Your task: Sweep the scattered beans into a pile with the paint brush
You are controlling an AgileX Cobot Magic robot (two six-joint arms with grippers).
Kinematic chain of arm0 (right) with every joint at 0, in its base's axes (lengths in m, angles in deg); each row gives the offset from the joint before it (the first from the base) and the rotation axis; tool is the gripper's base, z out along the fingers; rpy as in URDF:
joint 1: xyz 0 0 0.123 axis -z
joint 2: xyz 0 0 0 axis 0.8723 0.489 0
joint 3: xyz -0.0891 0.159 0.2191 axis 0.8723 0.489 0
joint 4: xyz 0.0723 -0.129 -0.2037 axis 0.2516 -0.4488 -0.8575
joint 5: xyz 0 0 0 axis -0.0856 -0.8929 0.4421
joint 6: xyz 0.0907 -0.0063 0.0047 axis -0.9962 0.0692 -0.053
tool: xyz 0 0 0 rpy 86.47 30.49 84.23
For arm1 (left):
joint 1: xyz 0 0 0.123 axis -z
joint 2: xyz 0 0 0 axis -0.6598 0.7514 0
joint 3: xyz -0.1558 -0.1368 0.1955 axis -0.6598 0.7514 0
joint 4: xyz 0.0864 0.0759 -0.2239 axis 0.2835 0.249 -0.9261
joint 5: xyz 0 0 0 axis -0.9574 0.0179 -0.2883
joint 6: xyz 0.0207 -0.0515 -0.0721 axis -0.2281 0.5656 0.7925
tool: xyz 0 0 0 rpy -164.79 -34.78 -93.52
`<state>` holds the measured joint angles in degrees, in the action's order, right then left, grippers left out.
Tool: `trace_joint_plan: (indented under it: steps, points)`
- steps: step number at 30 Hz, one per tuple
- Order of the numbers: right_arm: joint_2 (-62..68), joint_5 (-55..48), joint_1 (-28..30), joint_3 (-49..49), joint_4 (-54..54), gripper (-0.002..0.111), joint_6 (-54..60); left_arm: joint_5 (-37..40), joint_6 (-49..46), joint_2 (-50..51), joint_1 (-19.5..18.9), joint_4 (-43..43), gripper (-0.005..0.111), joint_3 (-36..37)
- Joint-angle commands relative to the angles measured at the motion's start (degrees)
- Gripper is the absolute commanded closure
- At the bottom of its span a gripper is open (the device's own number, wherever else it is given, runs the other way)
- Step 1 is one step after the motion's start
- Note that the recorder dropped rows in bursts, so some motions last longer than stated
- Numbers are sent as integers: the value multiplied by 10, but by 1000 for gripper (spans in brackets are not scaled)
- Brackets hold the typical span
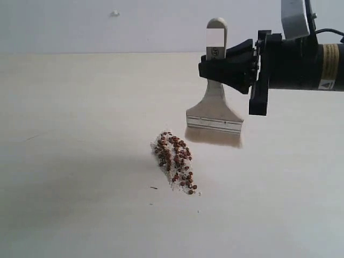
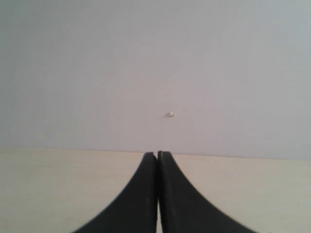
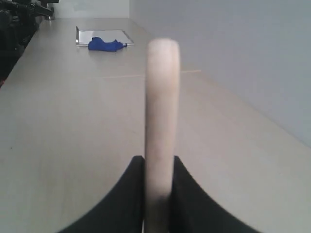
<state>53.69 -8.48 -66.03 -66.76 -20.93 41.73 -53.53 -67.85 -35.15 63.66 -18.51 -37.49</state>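
1. Right gripper (image 1: 212, 69): its jaws are closed narrowly on the pale wooden handle of the paint brush (image 1: 215, 110), gripping it below the rounded end, which sticks up above the fingers.
2. I see the brush held upright, with the silver band and off-white bristles pointing down. The bristles look blurred, and I cannot tell whether they touch the table (image 1: 80, 134).
3. Left gripper (image 2: 157, 155): both black fingers are pressed together with nothing between them. It faces the wall (image 1: 107, 27) from well above the tabletop.
4. The surface is a pale cream tabletop, smooth and mostly bare, running back to a plain grey-white wall with one small light speck (image 1: 114, 13) on it.
5. The beans (image 1: 175, 158) lie in one narrow, slanted heap, reddish-brown and mingled with whitish crumbs (image 1: 174, 183). The heap sits near the brush, on the left of the bristles in the exterior view, with a little bare table between them.
6. Through the right wrist camera I see a blue cloth (image 3: 106, 44) far down the table, lying on a flat pale sheet (image 3: 82, 36).
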Motion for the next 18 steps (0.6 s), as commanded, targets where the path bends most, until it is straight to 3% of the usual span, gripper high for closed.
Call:
trace_joint_plan:
  steps: [1,4,8,18]
  points:
    - [34,21,-16,-4,-30,108,-28,0,4,-4,-1,2,107,2]
    - [27,21,-58,-4,-49,108,-64,0,4,-4,-1,2,107,2]
    - [-7,21,-74,9,-108,108,-115,0,4,-4,-1,2,107,2]
    - [37,21,-99,65,-86,108,-38,0,4,-4,-1,2,107,2]
